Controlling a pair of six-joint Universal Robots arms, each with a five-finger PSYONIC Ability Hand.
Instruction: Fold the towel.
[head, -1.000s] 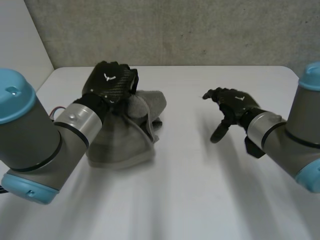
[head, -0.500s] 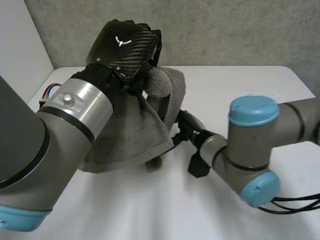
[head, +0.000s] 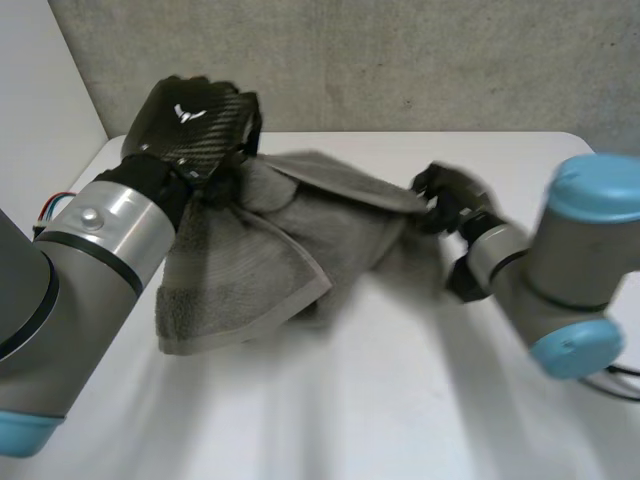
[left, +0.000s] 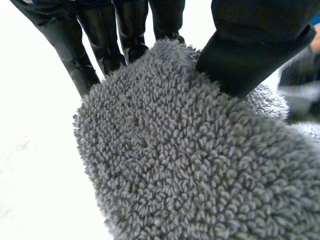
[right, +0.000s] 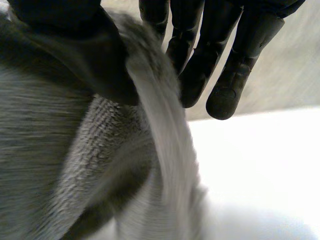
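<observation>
Left hand (head: 195, 120) and right hand (head: 447, 195) held apart — fingers (left: 102, 40) of each pinch towel (head: 300, 230).

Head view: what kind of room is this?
Likely a robot test lab: plain white table, rough grey wall, and the black left hand and black right hand both pinching one grey terry towel.

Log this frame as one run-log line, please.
left hand: pinching towel, one end | right hand: pinching opposite edge | towel: stretched between hands, draping toward table | fold: not yet made
</observation>
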